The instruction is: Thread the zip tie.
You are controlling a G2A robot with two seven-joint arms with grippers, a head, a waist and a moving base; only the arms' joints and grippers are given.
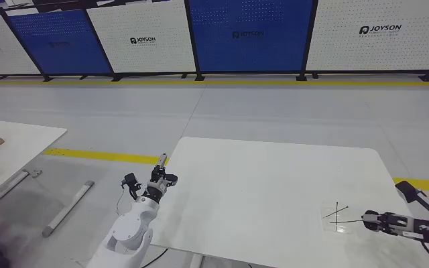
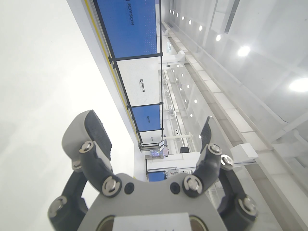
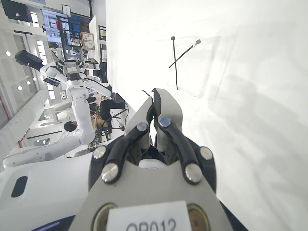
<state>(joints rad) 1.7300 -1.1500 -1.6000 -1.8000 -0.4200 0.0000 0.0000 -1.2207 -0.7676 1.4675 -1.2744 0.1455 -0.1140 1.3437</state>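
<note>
Over the table (image 1: 268, 187), right claw (image 3: 153, 94) clamps a zip tie (image 1: 343, 221); left claw (image 2: 149, 118) gapes.

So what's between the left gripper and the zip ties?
Nothing but bare white table, seen in the top view, from the left gripper to the zip ties.

Count: three zip ties (image 3: 176, 68), one clear tray (image 3: 211, 68), two pincers, two desks.
Two black zip ties are lying crossed in the tray and a third zip tie (image 1: 345, 220) is sitting clamped in the right pincer (image 3: 154, 94); the left pincer (image 2: 149, 121) is gaping with nothing in it; one desk (image 1: 268, 187) is carrying the tray, and a second desk (image 1: 27, 144) is standing apart.
</note>
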